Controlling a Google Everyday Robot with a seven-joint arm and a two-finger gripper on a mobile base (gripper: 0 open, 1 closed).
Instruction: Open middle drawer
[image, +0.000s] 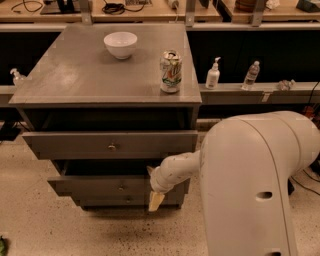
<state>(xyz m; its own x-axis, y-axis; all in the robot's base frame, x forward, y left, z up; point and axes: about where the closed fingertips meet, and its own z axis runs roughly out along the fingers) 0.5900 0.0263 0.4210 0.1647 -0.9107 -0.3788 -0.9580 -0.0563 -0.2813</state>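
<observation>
Gripper (153, 187) beside flat grey middle drawer (90, 186)

The floor (60, 235) around me is pale, speckled with dark flecks. A grey cabinet (100, 80) stands on it, its flat top giving back a dull sheen from light overhead. Behind the cabinet a long grey ledge (280, 92) runs in front of a dark recess. On the ledge, right of the cabinet, stand a white pump bottle (213, 74) and a clear bottle (250, 75); a second pump bottle (16, 76) stands to the left. Above the recess a wooden counter (150, 11) spans the room, with black cables (116, 7) lying on it. My end effector (155, 199) hangs low before the cabinet, near the floor.
</observation>
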